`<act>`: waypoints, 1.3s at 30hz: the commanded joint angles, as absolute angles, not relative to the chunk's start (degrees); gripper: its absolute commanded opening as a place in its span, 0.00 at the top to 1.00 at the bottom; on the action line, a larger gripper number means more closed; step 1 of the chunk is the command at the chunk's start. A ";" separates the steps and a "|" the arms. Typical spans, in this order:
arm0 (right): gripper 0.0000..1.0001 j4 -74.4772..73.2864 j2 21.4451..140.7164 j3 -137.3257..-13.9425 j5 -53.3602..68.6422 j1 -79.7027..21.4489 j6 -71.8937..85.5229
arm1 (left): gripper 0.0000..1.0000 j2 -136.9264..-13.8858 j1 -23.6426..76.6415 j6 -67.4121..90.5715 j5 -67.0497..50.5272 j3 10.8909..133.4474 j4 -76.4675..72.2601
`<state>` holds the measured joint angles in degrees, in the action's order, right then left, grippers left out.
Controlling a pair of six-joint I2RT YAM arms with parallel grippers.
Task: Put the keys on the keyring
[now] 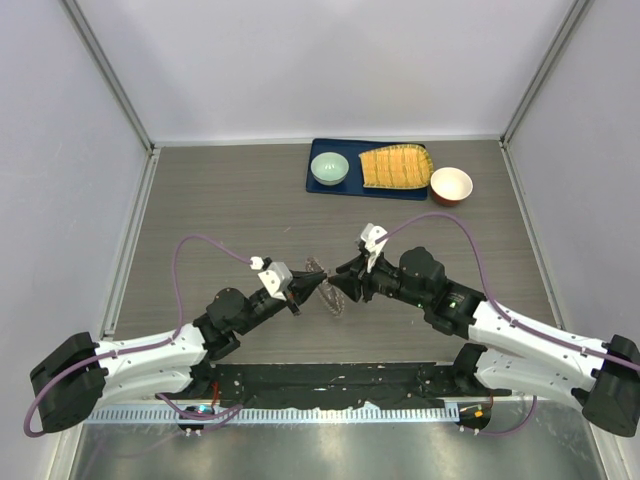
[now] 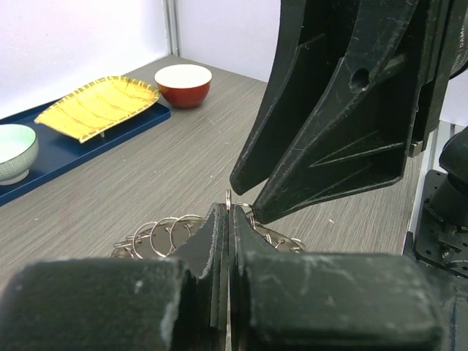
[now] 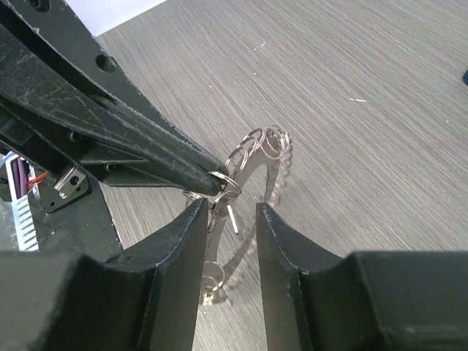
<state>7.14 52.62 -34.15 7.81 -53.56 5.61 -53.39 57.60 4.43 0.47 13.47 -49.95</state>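
Silver keyring was pinched by the left fingers; the spread right fingers probably needed to grab the key.

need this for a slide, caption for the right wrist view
The left gripper pinches the keyring by its fringe while a small key hangs between the open fingers of the right gripper.

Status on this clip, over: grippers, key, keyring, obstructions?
Left gripper shut on keyring fringe. Right gripper open, key hanging between its fingers. Green bowl, red bowl, tray far back, out of the way.
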 commanded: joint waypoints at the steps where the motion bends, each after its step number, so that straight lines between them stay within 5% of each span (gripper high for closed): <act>1: 0.62 11.95 53.17 -34.19 5.36 -53.96 6.33 | 1.00 -52.82 57.48 5.27 1.58 15.47 -56.42; 17: 0.99 10.81 52.47 -33.49 9.31 -53.96 4.13 | 1.00 -52.56 57.48 6.24 0.62 15.12 -60.11; 39: 0.99 23.99 50.89 -30.32 11.96 -53.96 9.85 | 1.00 -58.62 57.57 10.11 -3.60 14.59 -68.73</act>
<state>15.05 52.71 -30.57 11.66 -53.41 6.83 -57.54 57.41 8.36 -1.61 13.47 -59.35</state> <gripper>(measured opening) 0.034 0.010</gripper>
